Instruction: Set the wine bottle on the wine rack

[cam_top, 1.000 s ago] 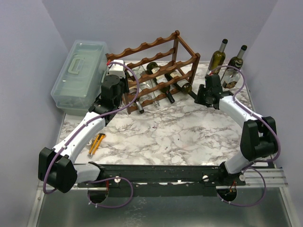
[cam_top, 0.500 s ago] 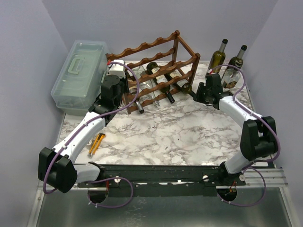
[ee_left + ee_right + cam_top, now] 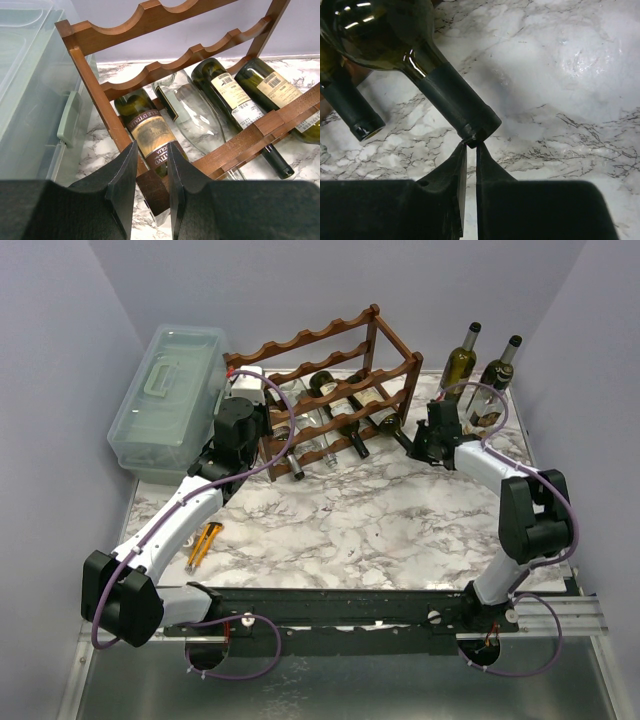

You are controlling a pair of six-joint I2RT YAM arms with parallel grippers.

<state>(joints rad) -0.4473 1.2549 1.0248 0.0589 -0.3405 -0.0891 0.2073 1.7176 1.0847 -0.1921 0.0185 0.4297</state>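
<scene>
The dark reddish-brown wine rack (image 3: 330, 350) stands at the back centre, with several bottles lying on its lower tiers. My left gripper (image 3: 258, 440) is at the rack's near-left corner. In the left wrist view the left gripper (image 3: 151, 150) is shut on a brown wooden end piece of the wine rack (image 3: 145, 20). A dark green wine bottle (image 3: 385, 421) lies in the rack's right end, neck pointing out. My right gripper (image 3: 418, 443) sits at that neck. In the right wrist view the right gripper (image 3: 471, 146) is shut, its tips touching the mouth of the wine bottle (image 3: 455, 102).
A pale green plastic box (image 3: 165, 400) sits just left of the rack. Two upright bottles (image 3: 462, 360) (image 3: 497, 380) stand at the back right, behind my right arm. A yellow-and-black tool (image 3: 205, 543) lies on the marble top. A second bottle neck (image 3: 350, 110) juts out beside the touched one.
My right gripper has closed and moved left, up to the mouth of the bottle's neck. The left gripper has stayed on the rack's corner.
</scene>
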